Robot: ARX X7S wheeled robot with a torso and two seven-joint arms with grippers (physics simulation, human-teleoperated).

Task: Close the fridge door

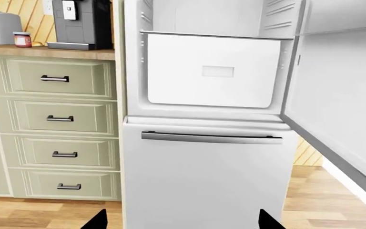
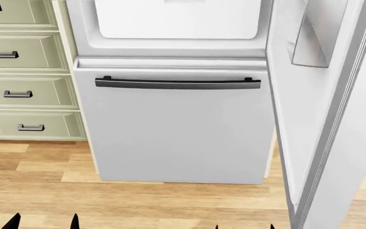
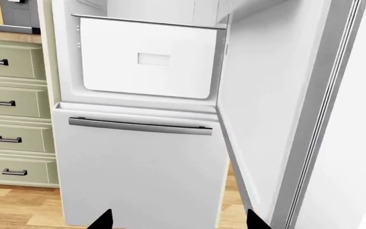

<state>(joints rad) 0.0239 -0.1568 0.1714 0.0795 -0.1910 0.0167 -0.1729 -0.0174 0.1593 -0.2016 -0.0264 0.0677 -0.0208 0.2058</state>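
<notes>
The tall white slab fridge door stands swung wide open at my right, its edge towards me, above and beside the lower grey drawer front with its horizontal black handle. My right tool and left tool both hang spread and empty, touching nothing. I judge the right one should reach around to the door's outer face and push steadily leftward.

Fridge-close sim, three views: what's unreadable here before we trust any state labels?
- Fridge door: handle side faces away in every view, so the handle is unseen; head view crops its top.
- Left tool, right tool: only fingertips clear the frame edge. Spread apart, holding nothing.
- Jar on the counter: label too small, left wrist view.
- Upper fridge interior: cut off by the top edge.
</notes>
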